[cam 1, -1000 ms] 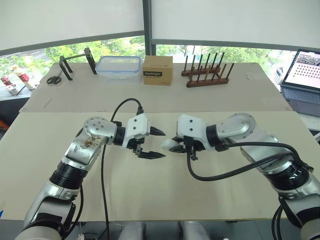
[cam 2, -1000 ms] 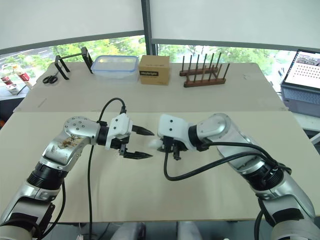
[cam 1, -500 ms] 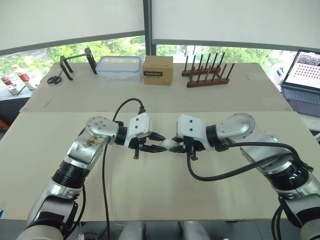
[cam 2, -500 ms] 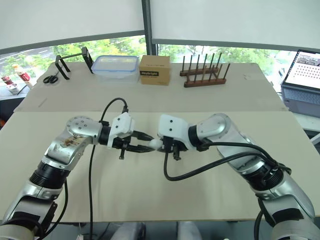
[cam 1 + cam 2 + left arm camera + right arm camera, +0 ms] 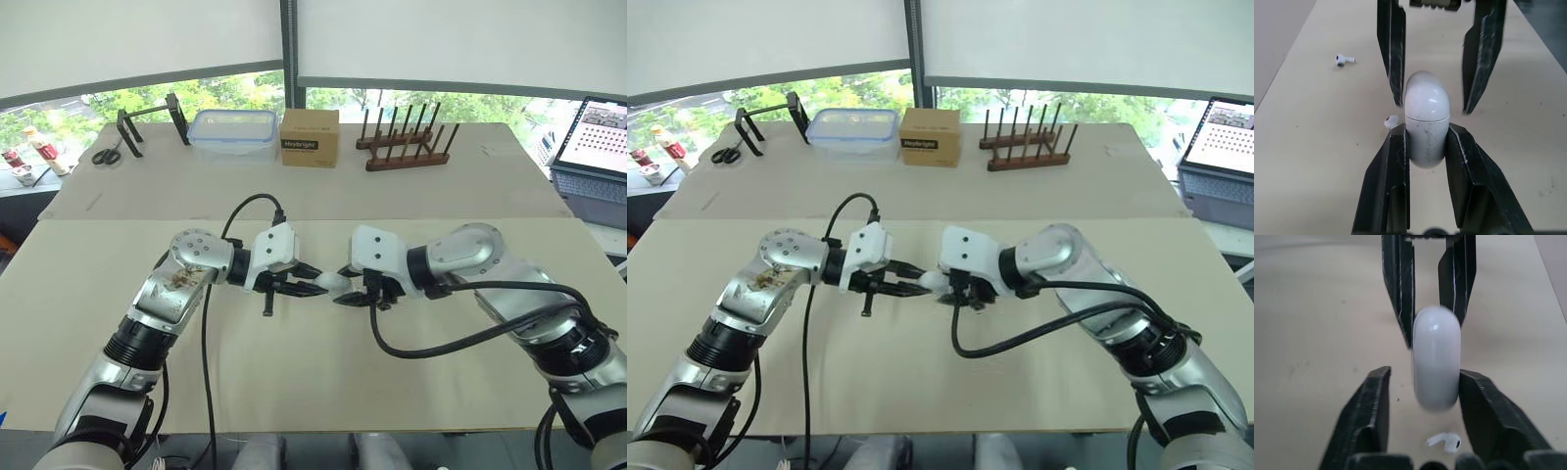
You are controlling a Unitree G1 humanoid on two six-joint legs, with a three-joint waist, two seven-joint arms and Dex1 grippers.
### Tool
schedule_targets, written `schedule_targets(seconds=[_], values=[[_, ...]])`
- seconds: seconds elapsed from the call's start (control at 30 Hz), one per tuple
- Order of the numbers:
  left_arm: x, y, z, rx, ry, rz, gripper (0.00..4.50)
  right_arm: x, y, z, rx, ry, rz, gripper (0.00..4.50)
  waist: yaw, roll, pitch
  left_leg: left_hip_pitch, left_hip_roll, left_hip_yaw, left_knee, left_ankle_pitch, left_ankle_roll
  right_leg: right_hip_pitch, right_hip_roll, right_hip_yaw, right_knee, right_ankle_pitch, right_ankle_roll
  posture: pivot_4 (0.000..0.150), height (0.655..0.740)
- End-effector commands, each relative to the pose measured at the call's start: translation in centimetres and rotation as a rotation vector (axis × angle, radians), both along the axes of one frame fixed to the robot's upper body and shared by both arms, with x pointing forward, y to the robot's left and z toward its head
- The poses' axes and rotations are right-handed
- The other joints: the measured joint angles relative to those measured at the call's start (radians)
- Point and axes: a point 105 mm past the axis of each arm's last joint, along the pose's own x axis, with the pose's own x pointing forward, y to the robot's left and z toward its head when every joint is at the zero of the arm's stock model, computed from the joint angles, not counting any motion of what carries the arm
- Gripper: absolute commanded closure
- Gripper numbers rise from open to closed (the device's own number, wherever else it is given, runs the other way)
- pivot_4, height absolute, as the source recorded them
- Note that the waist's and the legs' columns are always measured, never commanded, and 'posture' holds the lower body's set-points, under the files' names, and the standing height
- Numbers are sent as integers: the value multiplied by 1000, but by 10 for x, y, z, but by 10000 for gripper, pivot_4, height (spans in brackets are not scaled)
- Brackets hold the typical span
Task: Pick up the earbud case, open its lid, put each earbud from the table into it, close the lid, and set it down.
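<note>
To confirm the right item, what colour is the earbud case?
Earbud case: glossy white, clearest in the left wrist view.

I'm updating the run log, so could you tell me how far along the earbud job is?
Done: the earbud case is off the table, clamped in the left gripper. In hand: the open right gripper straddles the lid, still shut. Left: opening it, loading both earbuds lying on the table, closing, setting down.

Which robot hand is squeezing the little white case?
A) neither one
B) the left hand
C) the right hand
B: the left hand is shut on the earbud case, while the right hand is open around its other end.
</note>
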Motion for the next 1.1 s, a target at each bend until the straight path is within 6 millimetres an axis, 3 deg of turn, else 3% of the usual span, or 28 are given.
schedule_targets(seconds=[0.03, 0.2, 0.3, 0.4, 0.63, 1.1], values=[[-5, 9, 7, -58, 8, -5, 39828, 1, -10, 27, 14, -123, 9, 7035, 0, 0, 0, 0, 0, 0, 0, 0, 0, 0, 0, 0, 0, 0, 0, 1500, 7400], [5, 24, 10, -321, 137, 91, 39828, 0, -9, 52, 105, -304, 84, 6760, 0, 0, 0, 0, 1, 0, 0, 0, 0, 0, 0, 0, 0, 0, 0, 1500, 7400], [10, 26, 3, -369, 128, 130, 39828, -6, -4, 48, 147, -276, 105, 6760, 2, 0, 0, 1, 0, 0, 0, 0, 0, 1, 0, 0, 0, 0, 0, 1500, 7400], [7, 17, 13, -414, 113, 103, 39828, -3, 9, 47, 202, -286, 88, 6760, 2, 0, 0, 0, 0, 0, 0, 0, 0, 0, 0, 0, 0, 0, 0, 1500, 7400], [-5, 9, 20, -390, 89, 33, 39828, 7, 15, 43, 224, -287, 62, 6760, 3, 0, 0, 0, 0, -1, 0, 0, 0, 0, 0, 1, 0, 0, 0, 1500, 7400], [-10, 8, 13, -330, 42, 0, 39828, 12, 11, 61, 288, -237, 38, 6760, 2, 0, 0, 1, 0, -1, 0, 0, 0, 0, 0, 1, 0, 0, 0, 1500, 7400]])
